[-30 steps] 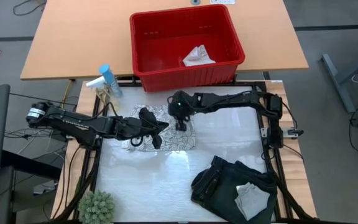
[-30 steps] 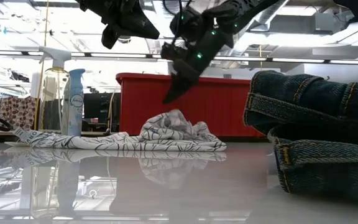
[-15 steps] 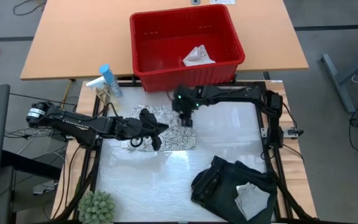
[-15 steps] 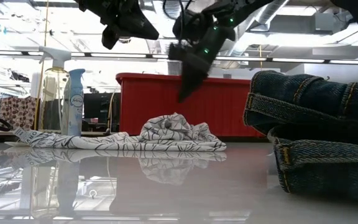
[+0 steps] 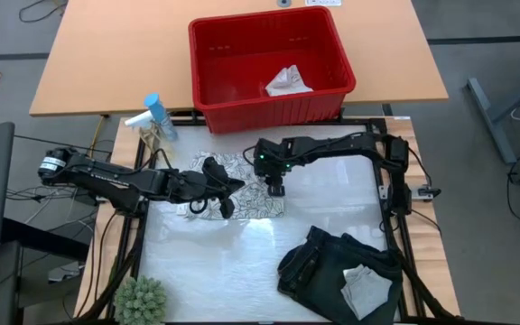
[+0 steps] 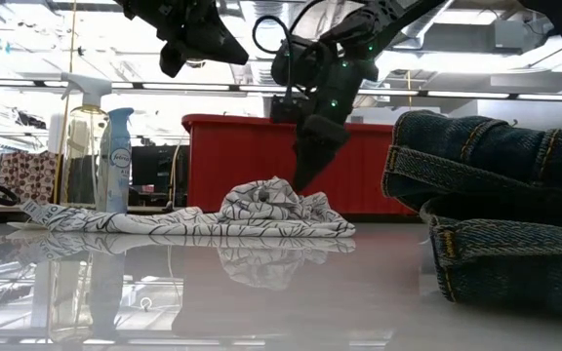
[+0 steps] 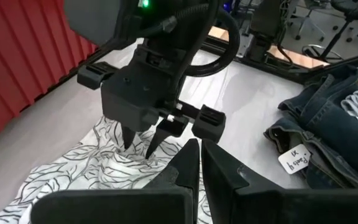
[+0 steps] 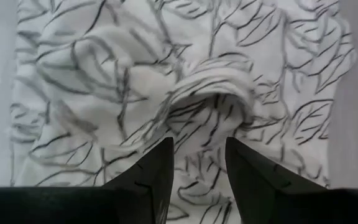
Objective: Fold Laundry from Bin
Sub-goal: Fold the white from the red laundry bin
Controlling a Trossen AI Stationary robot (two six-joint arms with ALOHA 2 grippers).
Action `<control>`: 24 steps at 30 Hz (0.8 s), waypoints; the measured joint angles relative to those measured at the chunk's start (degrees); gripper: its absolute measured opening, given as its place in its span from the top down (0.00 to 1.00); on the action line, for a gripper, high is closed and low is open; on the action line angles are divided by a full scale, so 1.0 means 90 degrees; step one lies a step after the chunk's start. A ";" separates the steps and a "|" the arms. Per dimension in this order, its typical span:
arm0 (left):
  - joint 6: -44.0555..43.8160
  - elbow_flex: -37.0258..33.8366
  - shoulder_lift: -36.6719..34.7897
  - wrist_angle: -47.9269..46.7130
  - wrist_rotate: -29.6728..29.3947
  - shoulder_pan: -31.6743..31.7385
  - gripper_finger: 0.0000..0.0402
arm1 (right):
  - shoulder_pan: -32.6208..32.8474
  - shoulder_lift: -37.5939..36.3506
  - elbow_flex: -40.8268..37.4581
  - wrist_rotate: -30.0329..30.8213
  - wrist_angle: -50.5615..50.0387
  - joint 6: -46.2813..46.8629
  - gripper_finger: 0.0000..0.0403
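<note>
We are risking a pinch on only the top ripple of the leaf-patterned cloth (image 5: pixel 242 185), dragging it askew across the desk (image 5: pixel 332 217). Our right gripper (image 8: pixel 197 168) is hovering with jaws spread just above the cloth's raised fold; our left gripper (image 7: pixel 199 163), jaws pressed together, is waiting just beside.

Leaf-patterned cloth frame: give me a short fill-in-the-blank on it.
1. The right gripper hangs over the leaf-patterned cloth with its fingers ____.
2. The cloth lies on the ____, not in the bin.
3. The small whitish cloth lies inside the ____.
Missing: open; table; bin
</note>
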 joint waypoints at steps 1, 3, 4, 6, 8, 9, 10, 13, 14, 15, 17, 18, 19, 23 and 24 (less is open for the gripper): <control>0.0000 0.0000 0.0000 -0.0025 -0.0003 0.0000 0.98 | 0.0005 0.0000 0.0000 0.0018 -0.0015 0.0016 0.58; 0.0000 0.0000 0.0000 -0.0078 -0.0004 0.0000 0.98 | -0.0002 0.0000 0.0000 0.0016 -0.0017 0.0055 0.58; 0.0000 0.0000 0.0000 -0.0077 -0.0005 0.0000 0.98 | 0.0000 0.0002 -0.0002 0.0013 -0.0017 0.0059 0.58; 0.0000 0.0000 0.0000 -0.0076 -0.0034 0.0000 0.98 | 0.0020 0.0067 -0.0002 0.0008 0.0018 0.0064 0.60; 0.0000 0.0000 0.0000 -0.0076 -0.0053 0.0000 0.98 | 0.0046 0.0167 -0.0002 0.0011 0.0012 0.0074 0.62; 0.0000 0.0000 0.0000 -0.0074 -0.0056 0.0000 0.98 | 0.0075 0.0247 -0.0002 0.0037 0.0017 0.0074 0.63; -0.0002 0.0000 0.0000 -0.0076 -0.0056 0.0000 0.98 | 0.0103 0.0317 -0.0002 0.0100 0.0038 0.0074 0.66; -0.0002 0.0000 0.0000 -0.0077 -0.0062 0.0000 0.98 | 0.0191 0.0374 -0.0012 0.0310 0.0033 0.0010 0.80; -0.0002 0.0000 0.0000 -0.0076 -0.0062 0.0000 0.98 | 0.0210 0.0366 -0.0011 0.0376 0.0110 -0.0021 0.86; -0.0002 0.0000 0.0000 -0.0077 -0.0061 0.0000 0.98 | 0.0227 0.0351 0.0006 0.0445 0.0176 -0.0040 0.92; -0.0002 0.0000 0.0000 -0.0079 -0.0063 0.0000 0.98 | 0.0223 0.0308 0.0082 0.0516 0.0110 -0.0064 0.96; -0.0004 0.0000 0.0000 -0.0079 -0.0063 -0.0001 0.98 | 0.0203 0.0305 0.0144 0.0518 0.0090 -0.0069 0.96; -0.0005 0.0000 0.0000 -0.0079 -0.0063 0.0000 0.98 | 0.0172 0.0299 0.0226 0.0525 0.0117 -0.0097 0.95; -0.0005 0.0000 0.0000 -0.0079 -0.0065 0.0000 0.98 | 0.0010 0.0278 0.0463 0.0543 0.0233 -0.0138 0.95; -0.0008 0.0000 0.0000 -0.0079 -0.0065 0.0000 0.98 | -0.0036 0.0308 0.0485 0.0543 0.0337 -0.0109 0.96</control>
